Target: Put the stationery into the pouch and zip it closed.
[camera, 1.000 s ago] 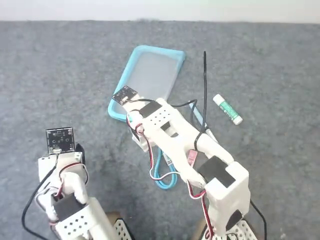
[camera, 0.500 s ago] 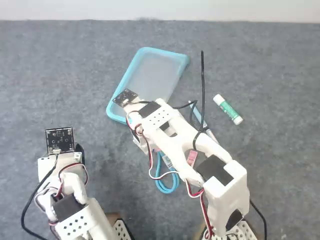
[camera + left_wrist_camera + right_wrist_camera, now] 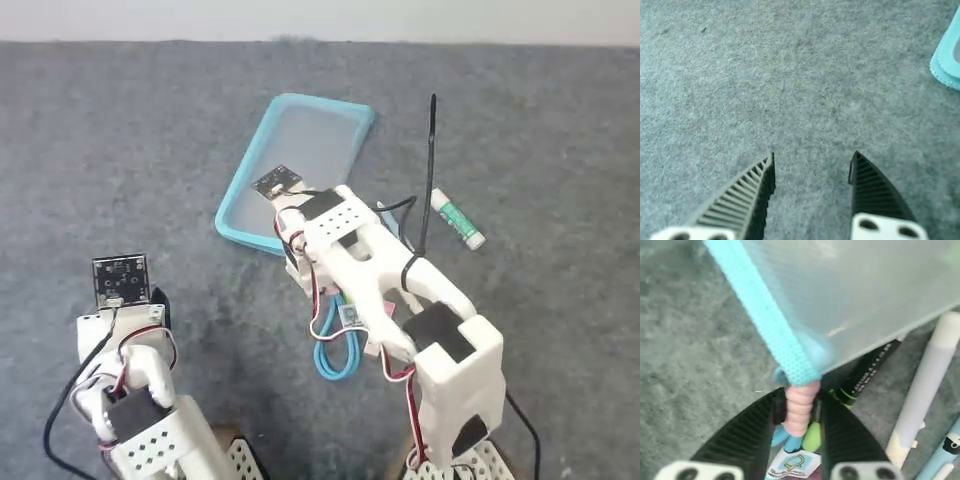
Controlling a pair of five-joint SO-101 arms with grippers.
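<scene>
The pouch [image 3: 300, 160] is translucent with a teal edge and lies flat on the grey carpet. My right gripper [image 3: 799, 396] is at its near corner, shut on the pink zipper pull [image 3: 800, 407] where the teal zipper band [image 3: 765, 320] ends. Beside that corner lie a black pen [image 3: 870, 371], a white pen [image 3: 926, 390] and a light blue pen [image 3: 940, 462]. A green and white glue stick [image 3: 457, 218] lies on the carpet to the right of the arm. My left gripper [image 3: 812, 160] hangs open over bare carpet, with the pouch corner [image 3: 947, 65] far off.
A blue cord loop [image 3: 335, 350] lies under the right arm [image 3: 390, 290]. A thin black rod [image 3: 430, 170] stands up beside that arm. The left arm [image 3: 125, 340] sits at the near left. Open carpet lies to the left and far right.
The right arm has swung a little to the right to the zipper pull, and the pouch lies in about the same place. The left arm has not moved.
</scene>
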